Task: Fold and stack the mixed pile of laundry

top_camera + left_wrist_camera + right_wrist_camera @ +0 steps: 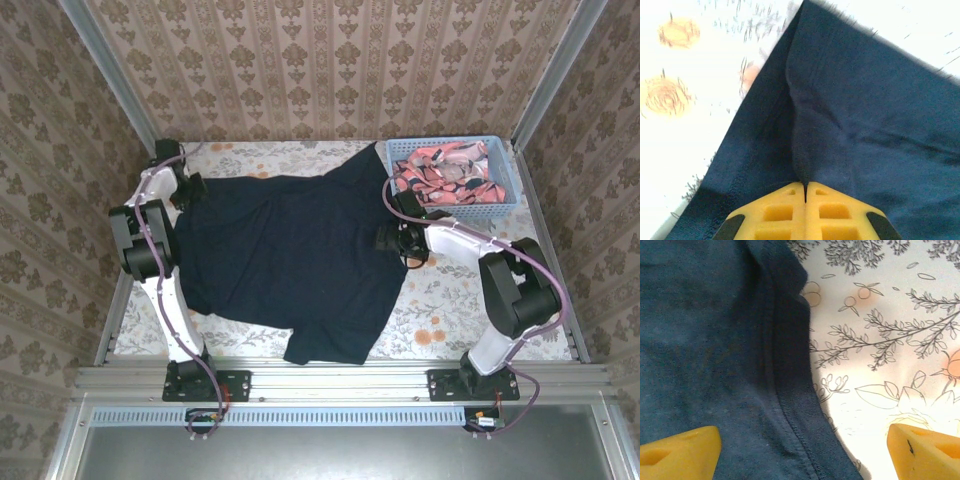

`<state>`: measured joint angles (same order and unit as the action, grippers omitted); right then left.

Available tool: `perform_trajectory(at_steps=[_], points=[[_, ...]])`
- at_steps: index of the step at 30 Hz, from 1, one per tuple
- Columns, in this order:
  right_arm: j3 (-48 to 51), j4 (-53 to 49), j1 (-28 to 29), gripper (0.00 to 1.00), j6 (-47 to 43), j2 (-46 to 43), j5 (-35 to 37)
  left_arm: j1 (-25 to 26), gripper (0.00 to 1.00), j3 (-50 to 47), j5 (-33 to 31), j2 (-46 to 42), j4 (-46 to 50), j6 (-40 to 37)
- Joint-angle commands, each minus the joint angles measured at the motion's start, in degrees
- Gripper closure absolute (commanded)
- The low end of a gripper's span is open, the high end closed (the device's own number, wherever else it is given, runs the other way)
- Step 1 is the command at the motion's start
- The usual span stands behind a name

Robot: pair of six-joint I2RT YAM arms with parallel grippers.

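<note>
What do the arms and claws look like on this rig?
The left arm and right arm: white links, black joint housings, a purplish cable along each. The left claw and right claw: yellow wedge-shaped fingers, with recessed rectangular pockets on the left one.

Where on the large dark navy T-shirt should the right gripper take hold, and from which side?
Probably grip the stitched edge on the right side of the dark navy T-shirt, coming down from above. The cloth lies flat on the floral table cover, and this edge lies inside the open right gripper.
</note>
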<state>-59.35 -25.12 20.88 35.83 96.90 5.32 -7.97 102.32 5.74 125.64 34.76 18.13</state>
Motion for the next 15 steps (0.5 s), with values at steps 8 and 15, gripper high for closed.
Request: perform_trajectory(at_steps=[8, 15], points=[[-5.0, -8.5, -0.1, 0.24, 0.5, 5.6, 6.8, -2.2, 1.0, 14.0, 4.6, 2.4, 5.3, -1.0], [-6.5, -11.4, -0.4, 0.26, -0.1, 7.1, 9.7, -4.2, 1.0, 37.0, 7.7, 17.6, 5.2, 5.8]])
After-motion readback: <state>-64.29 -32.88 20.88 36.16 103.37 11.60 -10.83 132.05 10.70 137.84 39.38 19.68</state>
